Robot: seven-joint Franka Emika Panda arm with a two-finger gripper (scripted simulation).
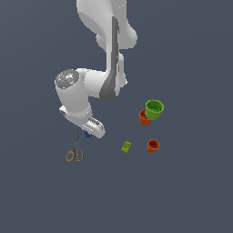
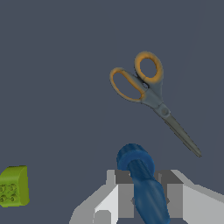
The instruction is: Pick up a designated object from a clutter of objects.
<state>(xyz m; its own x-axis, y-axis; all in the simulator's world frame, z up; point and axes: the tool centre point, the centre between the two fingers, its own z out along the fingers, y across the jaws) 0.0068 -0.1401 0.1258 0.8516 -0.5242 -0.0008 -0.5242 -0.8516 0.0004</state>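
Slippage is the risk we weigh first: in the wrist view the gripper [image 2: 146,199] has its two fingers [image 2: 124,199] standing on either side of the blue piece [image 2: 142,183], close against its shaft, yet we cannot tell whether they are clamped on it or only bracketing it. The piece looks rounded and smooth along its length, so a light or off-centre squeeze could, in our judgement, let it roll or squirt out when we lift. A second hazard is the orange-handled scissors [image 2: 151,94], whose blade tip lies near the piece; a sideways drift of the hand could nudge them. The yellow-green block [image 2: 14,186] sits well apart to the other side and should not interfere. The piece's long axis runs from between the fingers outward, its knobbly, ribbed end pointing away from the hand toward open floor, tilted slightly toward the block's side. In the exterior view the piece [image 1: 88,134] is only a small blue spot under the hand [image 1: 93,129], on the dark floor just beside the scissors' blades [image 1: 76,136], far from the green cup [image 1: 154,109] and the two orange-red cups [image 1: 153,145].
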